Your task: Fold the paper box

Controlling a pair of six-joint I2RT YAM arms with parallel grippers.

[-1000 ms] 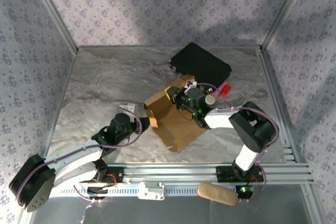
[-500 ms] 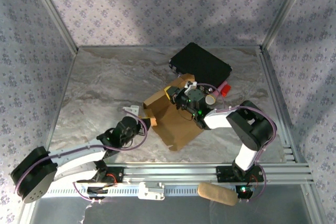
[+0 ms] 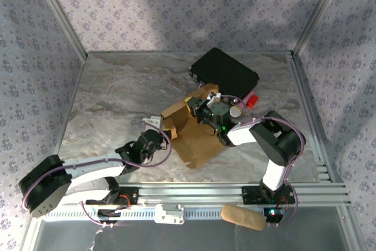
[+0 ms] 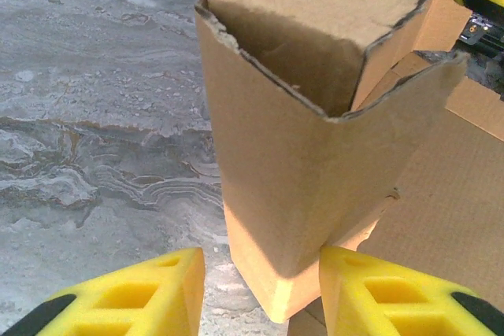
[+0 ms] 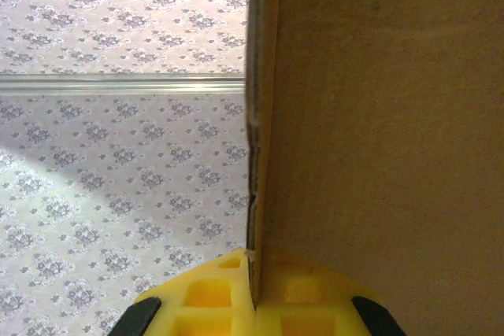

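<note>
The paper box (image 3: 198,139) is a tan cardboard sheet, partly folded, lying mid-table. In the left wrist view its raised corner flap (image 4: 299,139) stands upright between my yellow fingers. My left gripper (image 4: 261,273) is open around that corner: the right finger (image 4: 386,297) touches the cardboard, while a gap separates the left finger (image 4: 134,297) from it. From above, the left gripper (image 3: 160,132) sits at the sheet's left edge. My right gripper (image 5: 256,300) is shut on a thin upright edge of the box (image 5: 378,116), at the sheet's far side (image 3: 202,107).
A black rectangular case (image 3: 224,73) lies just behind the box, with a small red item (image 3: 252,100) at its right. A tan padded object (image 3: 243,217) rests on the front rail. Patterned walls enclose the marbled table (image 3: 111,92).
My left gripper has stayed at the box's left corner, and its jaws have narrowed around the flap. The right gripper has kept its hold.
</note>
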